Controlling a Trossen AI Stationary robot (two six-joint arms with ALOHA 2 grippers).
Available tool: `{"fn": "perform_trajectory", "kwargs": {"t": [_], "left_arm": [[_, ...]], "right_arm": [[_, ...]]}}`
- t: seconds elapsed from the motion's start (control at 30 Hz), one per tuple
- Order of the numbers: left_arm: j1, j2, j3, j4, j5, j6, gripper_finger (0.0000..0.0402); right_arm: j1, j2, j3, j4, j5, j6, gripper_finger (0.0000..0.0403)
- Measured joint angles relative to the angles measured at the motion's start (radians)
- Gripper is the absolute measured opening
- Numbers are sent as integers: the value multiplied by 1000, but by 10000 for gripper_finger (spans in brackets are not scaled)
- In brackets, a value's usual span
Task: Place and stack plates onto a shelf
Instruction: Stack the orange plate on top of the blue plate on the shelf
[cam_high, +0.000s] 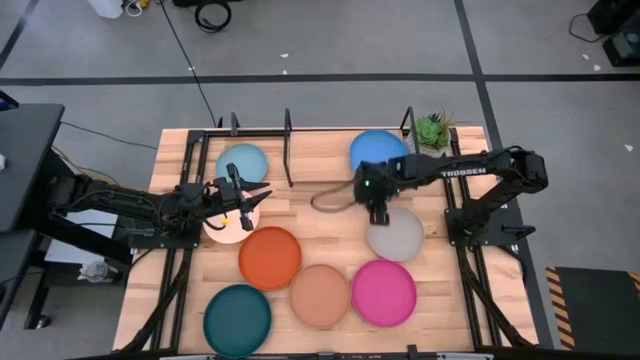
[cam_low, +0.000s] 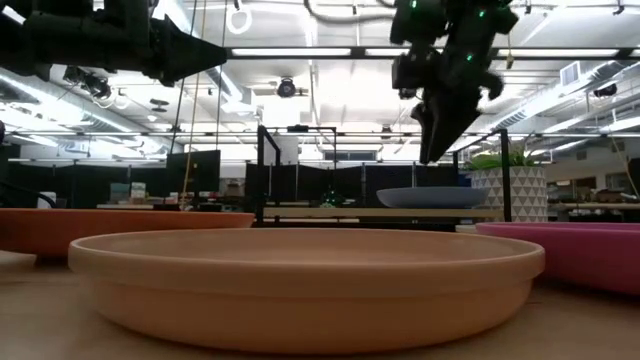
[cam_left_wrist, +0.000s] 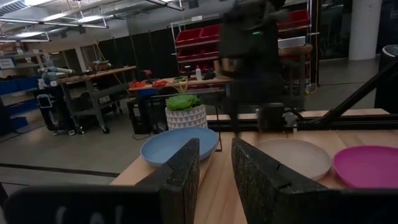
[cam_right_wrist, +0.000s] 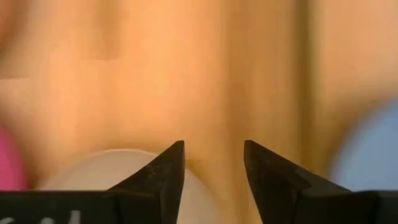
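Premises are presenting as an industrial robotics lab or workshop. Long strip lights (cam_low: 300, 52) are running across an open, exposed ceiling. Workbenches (cam_left_wrist: 93, 78) are standing in the background, carrying tools and equipment, and a rack is holding red storage bins (cam_left_wrist: 205, 34). The floor (cam_high: 330, 40) is showing grey concrete marked with dark tape lines, with cables (cam_high: 210, 15) lying loose on it. A wooden tabletop (cam_high: 320, 215) is sitting on a black frame between two mounted robot arms, and a potted plant (cam_high: 432, 130) is standing at its far corner.
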Motion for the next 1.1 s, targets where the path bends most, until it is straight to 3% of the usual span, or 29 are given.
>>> {"fn": "perform_trajectory", "kwargs": {"t": [0.17,0.33,0.47,0.67,0.8,0.93,1.1], "left_arm": [[0,0,0,1,0,-1,100],[0,0,0,9,0,-2,100],[0,0,0,20,0,-1,100],[18,0,-1,42,0,7,100],[49,0,-1,40,0,-7,100],[72,7,-2,36,0,-28,100],[79,7,-2,13,1,-76,100]], "right_arm": [[128,2,-40,3,59,-49,184],[153,2,-88,6,82,-46,169],[145,3,-123,61,41,-7,156],[213,3,-119,278,-68,1,144],[258,67,-55,308,-68,-23,142],[307,212,65,278,-61,-121,142],[336,378,243,203,62,-362,142]]}}
